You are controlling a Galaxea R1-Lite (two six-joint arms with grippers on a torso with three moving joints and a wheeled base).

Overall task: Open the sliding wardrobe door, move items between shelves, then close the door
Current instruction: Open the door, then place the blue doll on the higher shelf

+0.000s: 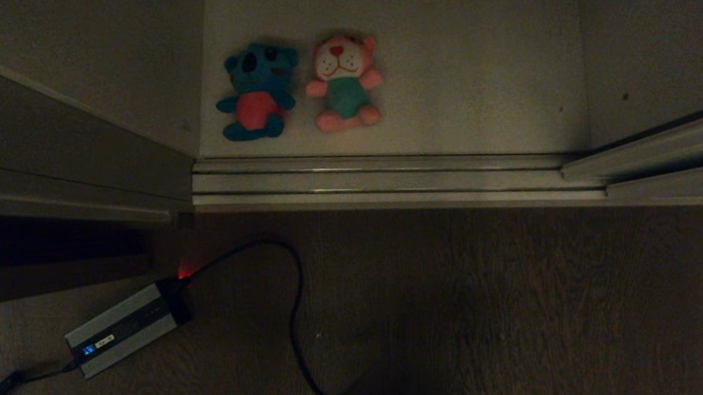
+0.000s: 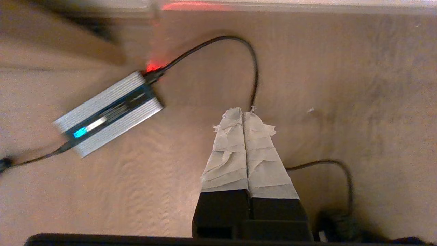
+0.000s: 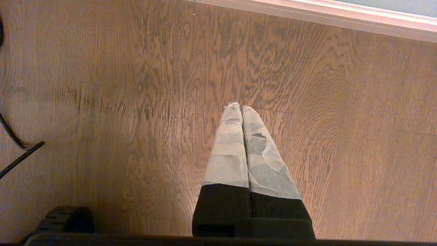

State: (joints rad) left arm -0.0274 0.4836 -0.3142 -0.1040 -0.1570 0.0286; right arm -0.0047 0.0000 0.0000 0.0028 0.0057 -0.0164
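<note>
Lying side by side on the wardrobe's bottom shelf (image 1: 472,53), blue plush toy (image 1: 258,91) and pink plush toy (image 1: 344,82) sit beyond the left gripper (image 2: 243,112) and right gripper (image 3: 238,106), both pressed together, empty, over wood floor (image 3: 136,85)

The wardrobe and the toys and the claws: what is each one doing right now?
Door: slid open.
Blue toy: lying face up on the shelf, beside the pink toy.
Pink toy: lying face up on the shelf.
Left claw: shut, empty, above the floor.
Right claw: shut, empty, above the floor.
Metal box: on the floor, blue and red lights on, cable plugged in.
</note>
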